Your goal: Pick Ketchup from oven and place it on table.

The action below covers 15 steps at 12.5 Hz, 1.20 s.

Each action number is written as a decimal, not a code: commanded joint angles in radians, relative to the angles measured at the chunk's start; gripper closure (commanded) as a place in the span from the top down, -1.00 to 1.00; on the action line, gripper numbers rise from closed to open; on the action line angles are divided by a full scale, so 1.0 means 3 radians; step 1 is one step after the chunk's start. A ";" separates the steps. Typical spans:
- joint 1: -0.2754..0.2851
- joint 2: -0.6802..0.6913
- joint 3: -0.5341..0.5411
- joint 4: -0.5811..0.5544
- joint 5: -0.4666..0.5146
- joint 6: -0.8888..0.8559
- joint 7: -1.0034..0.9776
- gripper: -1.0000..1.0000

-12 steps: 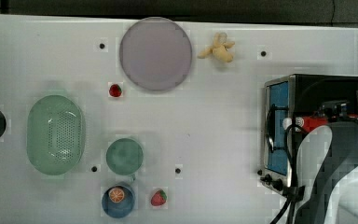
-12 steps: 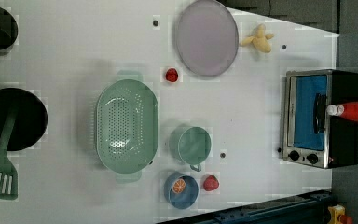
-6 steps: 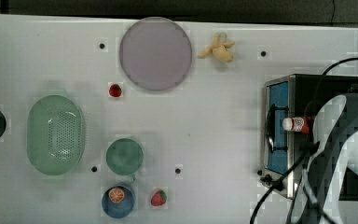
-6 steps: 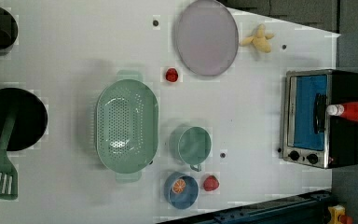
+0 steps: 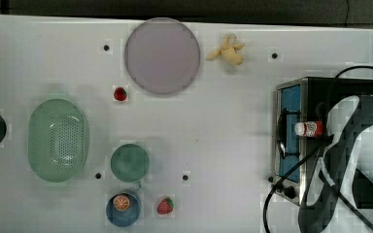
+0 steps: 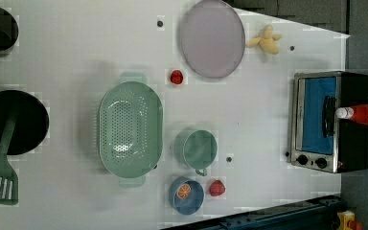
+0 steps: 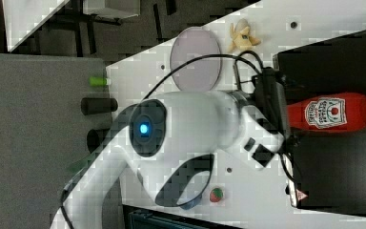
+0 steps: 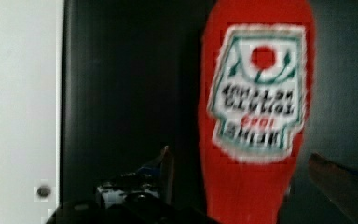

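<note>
The ketchup [image 8: 256, 107], a red bottle with a white-and-red label, lies on its side on the black top of the oven [image 7: 343, 167]. In the wrist view my gripper [image 8: 251, 186] is open, and its two fingers [image 8: 165, 168] stand either side of the bottle's lower body with gaps showing. The top view has the arm over the bottle, leaving its white cap and neck [image 5: 307, 129] visible above the oven's blue glass door [image 5: 291, 97]. The left view shows the ketchup [image 6: 364, 115] across the oven [image 6: 333, 122]. The white table [image 5: 223, 121] spreads to the top view's left of the oven.
On the table are a grey plate [image 5: 161, 55], a banana toy [image 5: 228, 50], a green colander [image 5: 57, 140], a green cup [image 5: 129, 162], a blue bowl with an orange slice [image 5: 122, 208] and two strawberries [image 5: 120, 93]. A black cable [image 5: 286, 189] hangs by the oven knobs.
In the top view the arm has moved down and across over the oven and now covers the bottle's body. The ketchup has not moved, and the gripper stays open.
</note>
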 commanded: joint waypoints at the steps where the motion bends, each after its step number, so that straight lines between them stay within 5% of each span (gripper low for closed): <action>1: -0.0101 0.0129 -0.0042 0.0011 0.0234 0.0130 0.0097 1.00; 5: -0.0117 0.0205 -0.0043 0.0005 0.0248 0.0233 0.0097 0.92; 8: -0.0120 0.0209 -0.0044 0.0005 0.0248 0.0229 0.0097 0.27; 15: -0.0060 -0.0016 -0.0068 0.0249 0.0206 -0.0080 0.0097 0.27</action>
